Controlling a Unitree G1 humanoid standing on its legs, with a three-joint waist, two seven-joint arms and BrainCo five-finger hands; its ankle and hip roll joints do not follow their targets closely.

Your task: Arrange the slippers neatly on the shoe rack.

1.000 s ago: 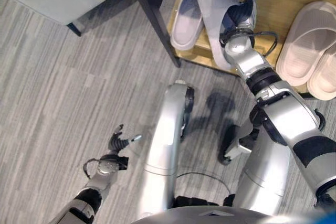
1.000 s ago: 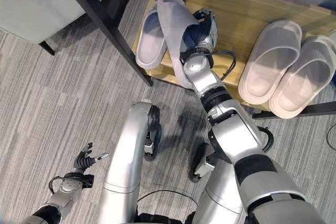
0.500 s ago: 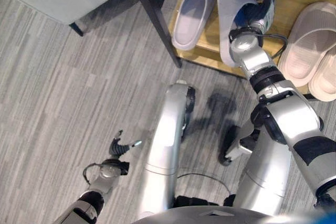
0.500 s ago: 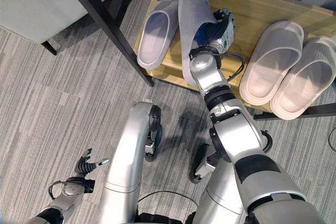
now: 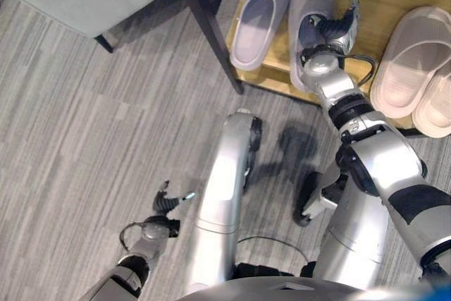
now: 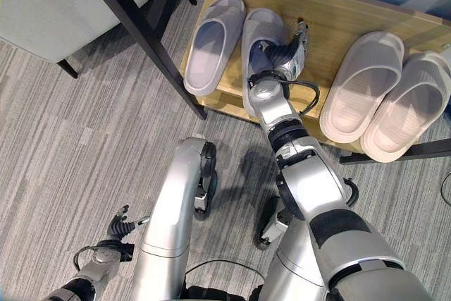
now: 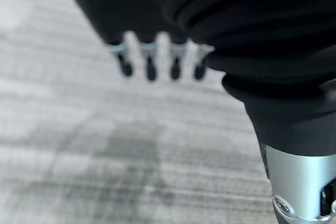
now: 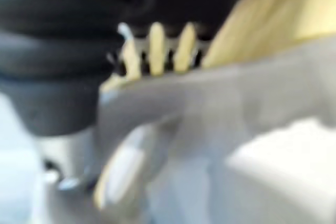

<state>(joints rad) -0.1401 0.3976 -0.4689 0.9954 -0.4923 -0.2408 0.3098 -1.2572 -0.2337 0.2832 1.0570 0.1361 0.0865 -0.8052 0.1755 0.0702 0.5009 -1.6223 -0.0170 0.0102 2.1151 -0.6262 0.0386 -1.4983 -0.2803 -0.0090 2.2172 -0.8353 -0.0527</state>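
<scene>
Lowering since a second ago, the right hand has brought the grey slipper from tilted to flat on the wooden shoe rack; its fingers are opening to let go. The slipper lies just beside its grey mate, the beige pair farther right, a black table leg on the left. The left hand hangs relaxed over the carpet.

Hidden and cut-off parts

The right hand covers part of the grey slipper; its fingertips go behind the slipper's edge. The beige slipper is cut by the right frame edge.
</scene>
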